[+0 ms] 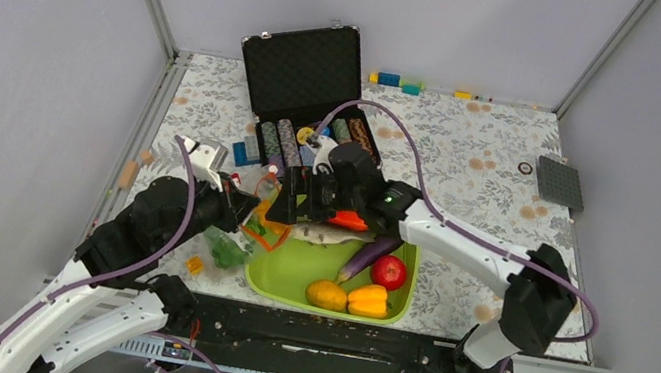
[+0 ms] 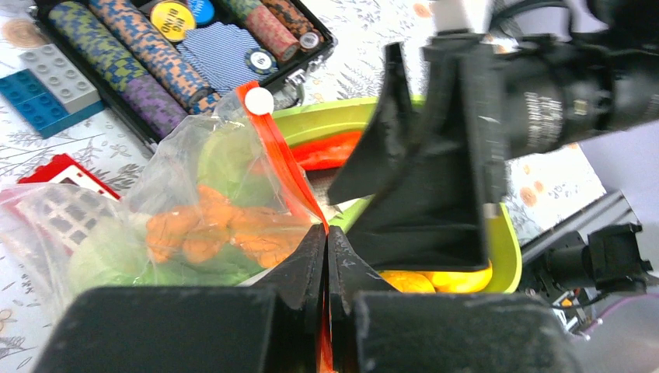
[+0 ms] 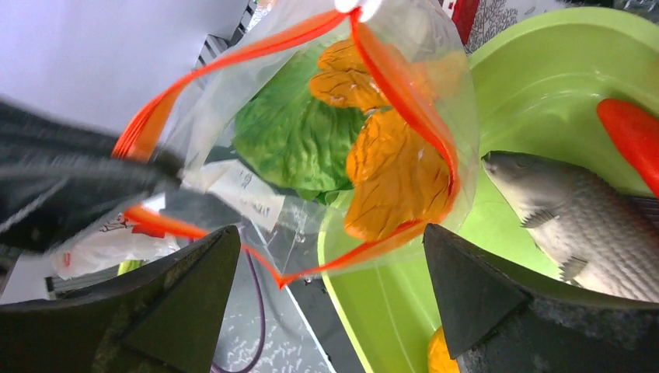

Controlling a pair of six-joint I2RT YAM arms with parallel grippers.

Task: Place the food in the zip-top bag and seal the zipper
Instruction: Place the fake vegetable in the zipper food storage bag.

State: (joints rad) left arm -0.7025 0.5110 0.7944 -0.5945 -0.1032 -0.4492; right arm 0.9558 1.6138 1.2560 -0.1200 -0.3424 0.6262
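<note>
left end effector (image 2: 326,242) clamped on zipper (image 2: 281,167), holding zip-top bag (image 2: 180,146) mouth open; right end effector (image 3: 330,233) jaws apart, empty, fish (image 3: 579,225) likely next.

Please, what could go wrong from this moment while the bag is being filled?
The left end effector holds the zip-top bag only by one pinch on the zipper; a push could pull it free. The fish looks broad against the sagging mouth and may catch. The open right end effector is close and could snag the plastic.
</note>
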